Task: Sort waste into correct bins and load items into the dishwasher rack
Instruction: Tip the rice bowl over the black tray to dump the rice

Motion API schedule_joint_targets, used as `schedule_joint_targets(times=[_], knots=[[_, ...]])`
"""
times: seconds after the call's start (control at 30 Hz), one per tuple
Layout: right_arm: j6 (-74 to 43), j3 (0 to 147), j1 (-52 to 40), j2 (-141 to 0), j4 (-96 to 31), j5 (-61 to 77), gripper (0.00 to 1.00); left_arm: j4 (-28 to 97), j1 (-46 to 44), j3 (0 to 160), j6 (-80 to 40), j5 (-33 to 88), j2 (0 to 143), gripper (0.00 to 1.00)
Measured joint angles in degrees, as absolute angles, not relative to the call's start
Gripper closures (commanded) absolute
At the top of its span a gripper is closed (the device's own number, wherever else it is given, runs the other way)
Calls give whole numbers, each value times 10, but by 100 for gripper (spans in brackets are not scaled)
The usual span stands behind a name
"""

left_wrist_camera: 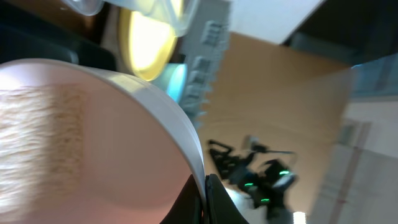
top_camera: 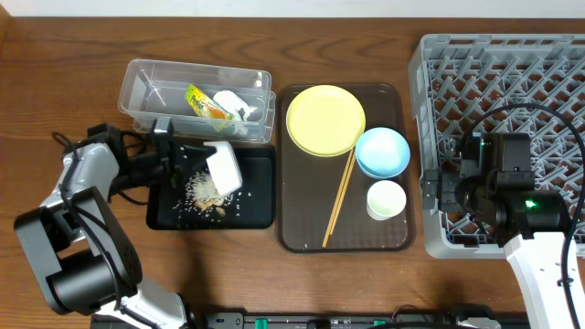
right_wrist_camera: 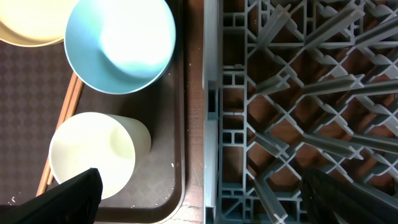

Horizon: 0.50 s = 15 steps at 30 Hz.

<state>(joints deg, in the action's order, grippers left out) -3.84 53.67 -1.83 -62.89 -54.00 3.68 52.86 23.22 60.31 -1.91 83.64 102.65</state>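
My left gripper (top_camera: 201,161) is shut on the rim of the white bowl (top_camera: 223,168) and holds it tipped on its side over the black tray (top_camera: 256,208). Rice-like crumbs (top_camera: 205,196) lie on that tray below the bowl. In the left wrist view the bowl (left_wrist_camera: 93,137) fills the left, its rim pinched between my fingers (left_wrist_camera: 205,190). The clear tub (top_camera: 146,84) holds the green-and-orange wrapper (top_camera: 202,100) and crumpled white paper (top_camera: 233,101). My right gripper (right_wrist_camera: 205,199) is open and empty, straddling the rack's left edge (right_wrist_camera: 211,124) beside the white cup (right_wrist_camera: 93,155).
The brown serving tray (top_camera: 393,239) holds the yellow plate (top_camera: 324,120), blue bowl (top_camera: 382,152), white cup (top_camera: 386,200) and chopsticks (top_camera: 340,196). The grey dishwasher rack (top_camera: 512,82) stands at the right. The blue bowl (right_wrist_camera: 118,40) sits just above the cup in the right wrist view.
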Motion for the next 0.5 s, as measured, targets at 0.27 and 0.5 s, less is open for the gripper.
schedule_joint_targets(times=[0.27, 0.5], knots=[[-38, 537, -18, -629, -540, 37, 1, 530, 243, 603, -140, 876, 1027, 94], [-38, 537, -18, -629, -542, 37, 1, 530, 243, 603, -227, 884, 1027, 94]])
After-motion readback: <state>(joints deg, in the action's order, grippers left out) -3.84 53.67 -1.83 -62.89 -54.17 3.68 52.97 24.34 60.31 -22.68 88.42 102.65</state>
